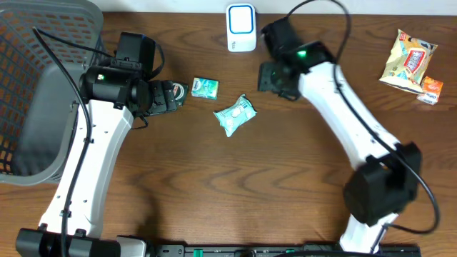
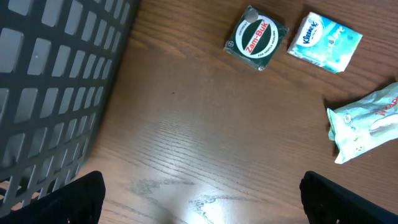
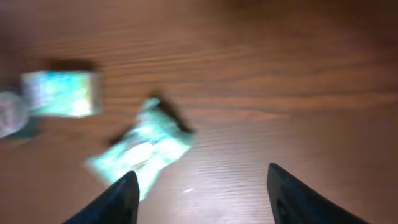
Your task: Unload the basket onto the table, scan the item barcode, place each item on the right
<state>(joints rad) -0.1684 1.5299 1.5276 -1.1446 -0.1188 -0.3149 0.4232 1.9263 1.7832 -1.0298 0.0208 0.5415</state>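
Pale green wipes packet (image 1: pixel 234 114), the item nearest the right gripper, is lying flat on the wooden table (image 1: pixel 300 178) near its middle, below the white scanner (image 1: pixel 241 27) that is standing at the far edge. The right gripper (image 3: pixel 202 177) is hovering just beside the packet on its scanner side. Its fingers are standing apart with only bare wood between them, holding nothing, and the wrist view is blurring. A Kleenex tissue pack (image 2: pixel 324 42) is lying just to the packet's left, with a square Zam-Buk box (image 2: pixel 255 38) sitting close beside it. The left gripper (image 2: pixel 200 186) is hanging next to the Zam-Buk box, jaws spread fully wide and empty. A grey mesh basket (image 1: pixel 36 86) is occupying the left edge. A snack bag (image 1: pixel 407 61) and a small orange box (image 1: pixel 430 91) are resting close together at the right.
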